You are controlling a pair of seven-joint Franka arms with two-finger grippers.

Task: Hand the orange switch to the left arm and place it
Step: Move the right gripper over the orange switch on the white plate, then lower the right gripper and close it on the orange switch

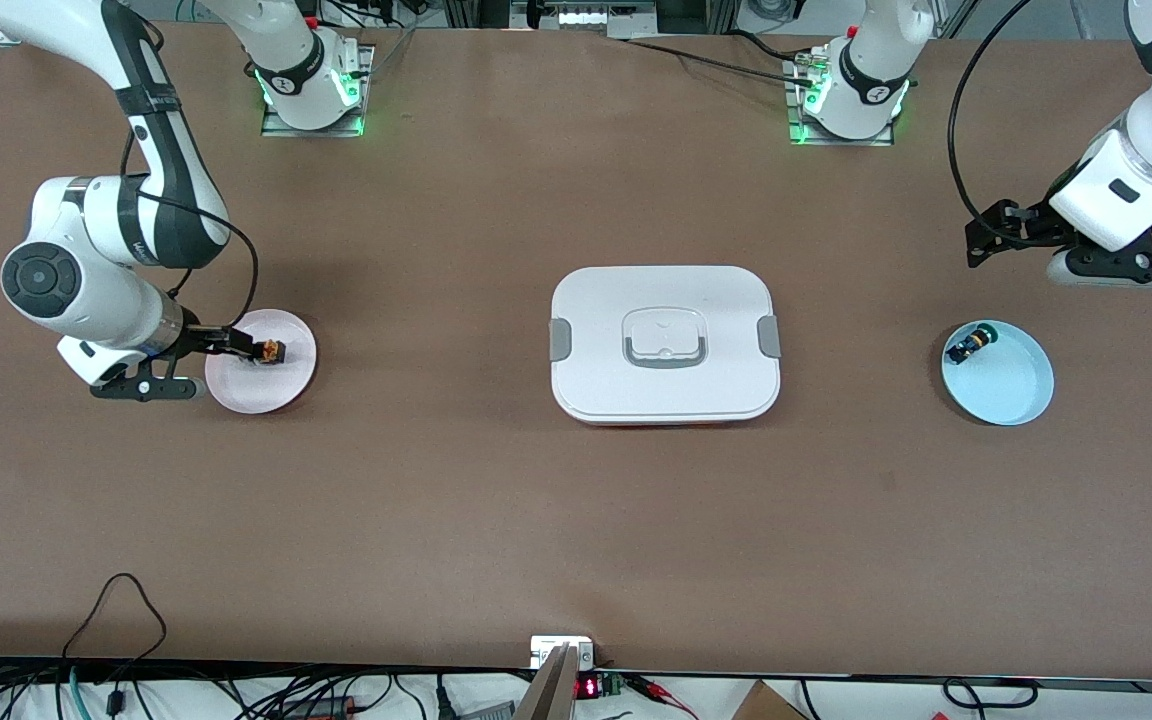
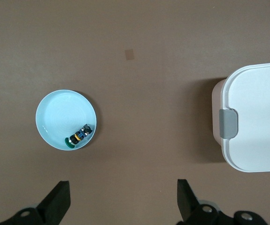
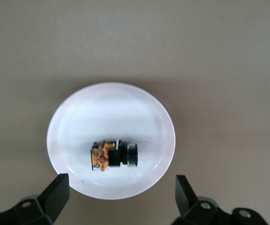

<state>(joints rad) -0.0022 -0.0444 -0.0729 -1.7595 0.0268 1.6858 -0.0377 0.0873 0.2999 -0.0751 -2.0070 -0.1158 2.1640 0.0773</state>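
- The orange switch (image 3: 113,154) lies on its side on the pink plate (image 1: 288,385), toward the right arm's end of the table, right below the right gripper (image 3: 120,197), which hangs over it with fingers spread wide and nothing held.
- Handling, as I read it: tiny, light, hard plastic. It looks stiff enough to squeeze, but small and rounded at the cap end, so it could roll or pop out of a sloppy pinch.
- Best hold looks like the blocky orange-tan body, pads across its flat sides, leaving the dark cap end free for the other gripper to take at handover.
- The plate's rim is low and the switch sits off-centre, nearer the rim on the gripper's side. There's room for both fingers, though one may come down close to the rim.
- Out from there: bare table, then the box (image 1: 664,343) squarely in the middle, between the two arms. Any carry should go over or around it.
- The left gripper (image 2: 120,201) waits, released and empty, above the table beside the blue plate (image 1: 1016,395), which holds the green switch (image 1: 968,345).
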